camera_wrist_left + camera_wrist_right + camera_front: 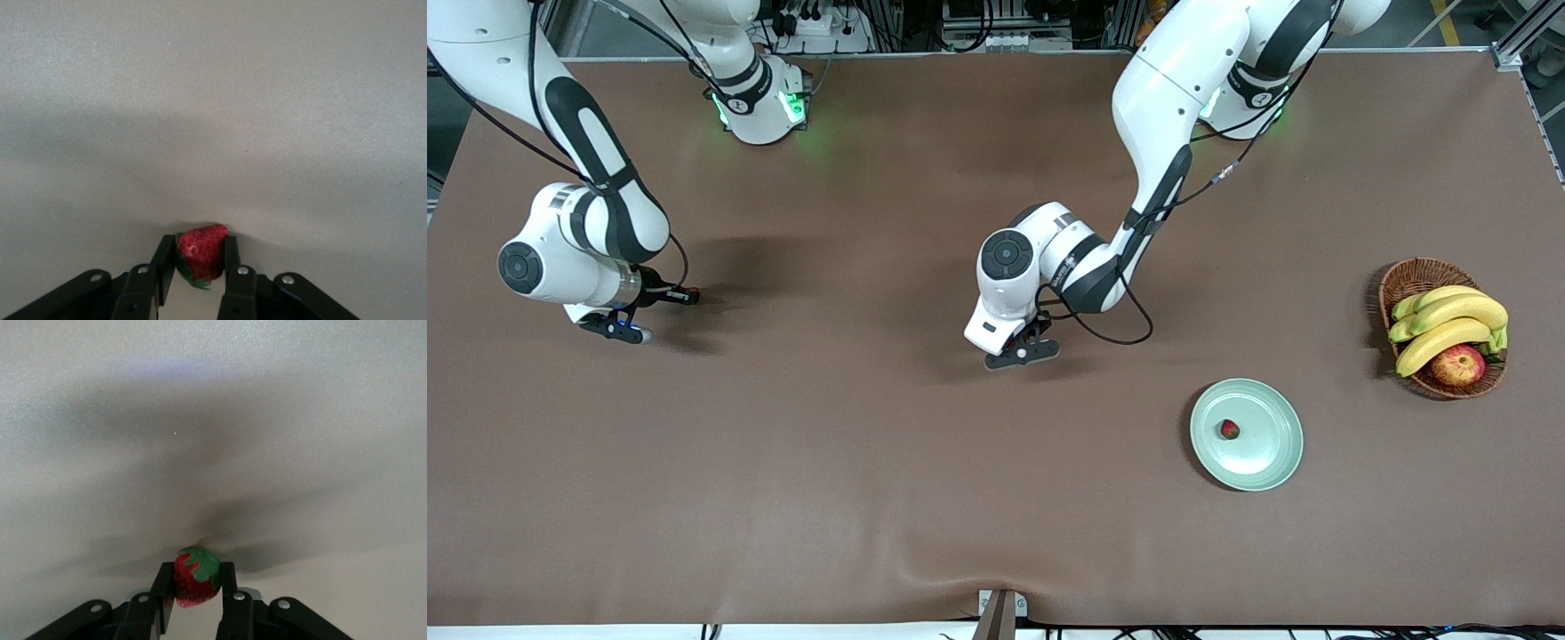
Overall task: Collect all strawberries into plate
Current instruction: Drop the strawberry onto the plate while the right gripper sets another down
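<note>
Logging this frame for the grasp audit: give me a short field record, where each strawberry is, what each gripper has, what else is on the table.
left gripper: shut on a strawberry, low at the table's middle
right gripper: shut on a second strawberry, low at the right arm's end of the table
plate: holds the third strawberry, toward the left arm's end
basket: bananas and an apple in it, farther from the front camera than the plate
strawberries left to deliver: two
</note>
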